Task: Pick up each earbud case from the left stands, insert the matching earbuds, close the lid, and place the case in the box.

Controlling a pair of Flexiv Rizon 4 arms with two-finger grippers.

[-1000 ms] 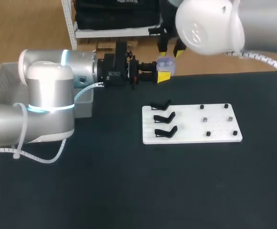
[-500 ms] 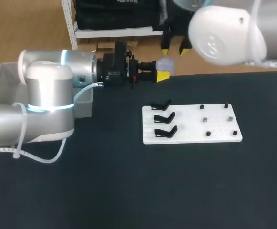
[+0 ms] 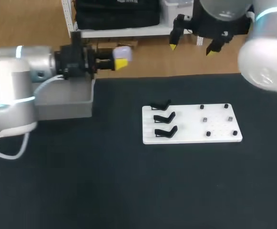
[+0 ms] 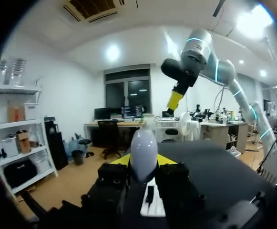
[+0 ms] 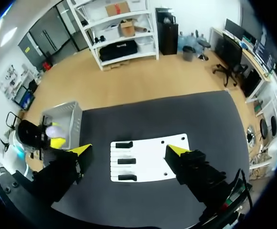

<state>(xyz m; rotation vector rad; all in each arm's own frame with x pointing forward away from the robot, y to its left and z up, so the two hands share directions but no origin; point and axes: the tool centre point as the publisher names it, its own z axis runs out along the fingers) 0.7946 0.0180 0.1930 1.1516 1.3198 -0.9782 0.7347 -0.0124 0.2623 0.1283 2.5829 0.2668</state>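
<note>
One broad black table [image 3: 128, 191] fills the near ground, its dark surface matte and even. Farther in lies a white board [image 3: 190, 136] with three black stands [image 3: 164, 118] in a column on its left half and several small dark pieces [image 3: 205, 120] dotted over its right half; I cannot tell what those are. At the far left corner sits a grey box [image 3: 64, 102], and the left arm [image 3: 9, 95] comes in level above it. The left gripper [image 3: 121, 59] has its jaws clamped on the pale lilac earbud case [image 3: 123, 51], held in the air near the box's far right corner. From the left wrist view the case's long axis runs out along the fingers, its rounded end pointing away from the wrist. Whether its lid is up I cannot make out. Farthest back, the right gripper [image 3: 191, 47] hangs high with its jaws wide apart, well apart from the case.
</note>
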